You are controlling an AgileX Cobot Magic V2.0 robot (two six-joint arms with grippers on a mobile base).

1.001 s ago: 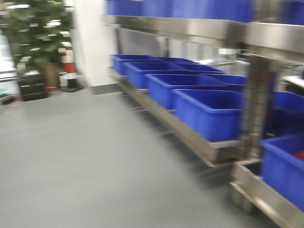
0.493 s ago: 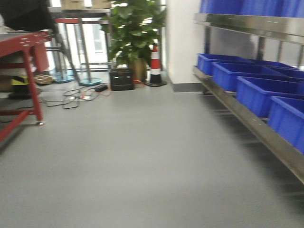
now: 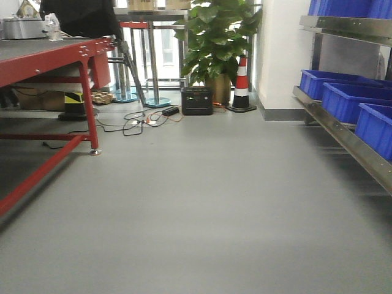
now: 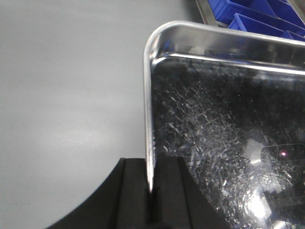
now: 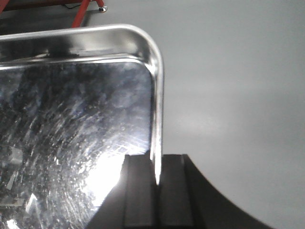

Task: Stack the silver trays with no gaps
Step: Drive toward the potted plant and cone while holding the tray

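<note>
A shiny scratched silver tray point(image 4: 219, 124) is held above the grey floor by both grippers. My left gripper point(image 4: 151, 191) is shut on the tray's left rim, seen in the left wrist view. My right gripper point(image 5: 156, 183) is shut on the tray's right rim point(image 5: 157, 105), seen in the right wrist view. The tray's inside point(image 5: 66, 129) faces both wrist cameras. Neither the tray nor the grippers show in the front view. No other silver tray is in view.
A red-framed table point(image 3: 55, 58) stands at the left. A steel shelf rail point(image 3: 343, 138) with blue bins point(image 3: 352, 101) runs along the right. A plant point(image 3: 217, 43), traffic cone point(image 3: 241, 86), black box point(image 3: 196, 100) and floor cables point(image 3: 144, 119) are at the back. Grey floor point(image 3: 196, 208) lies ahead.
The front view has swung left: the shelf with blue bins slid to the right edge, and the red table and back of the room came into view.
</note>
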